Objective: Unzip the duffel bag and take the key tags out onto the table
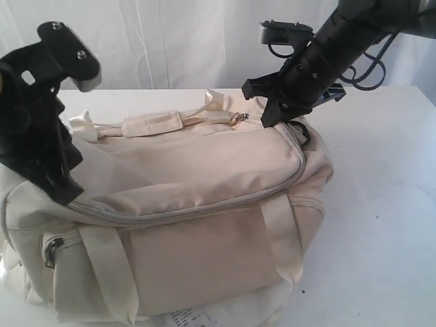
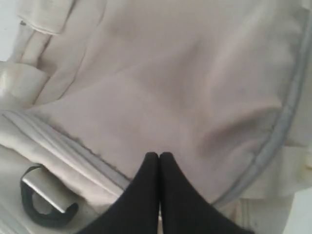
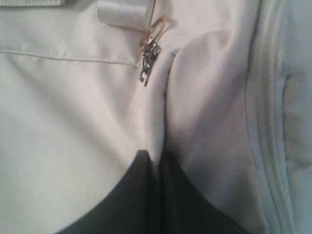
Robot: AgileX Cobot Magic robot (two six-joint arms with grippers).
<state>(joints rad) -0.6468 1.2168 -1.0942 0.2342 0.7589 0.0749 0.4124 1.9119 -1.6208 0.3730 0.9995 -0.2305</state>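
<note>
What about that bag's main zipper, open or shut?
Shut, where visible: the duffel bag has its grey zipper running unbroken along the lid edge, with no gap showing any lining.

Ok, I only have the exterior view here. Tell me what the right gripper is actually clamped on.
Observer: The right wrist view shows the right gripper shut on a fold of the duffel bag fabric; the zipper pull hangs free beyond its tips.
Operator: Now the left one.
Observer: The left gripper has its fingers pressed together on a thin fold of the bag's fabric.
Operator: Give me a landmark near it.
Observer: A black D-ring sits just beside it.
</note>
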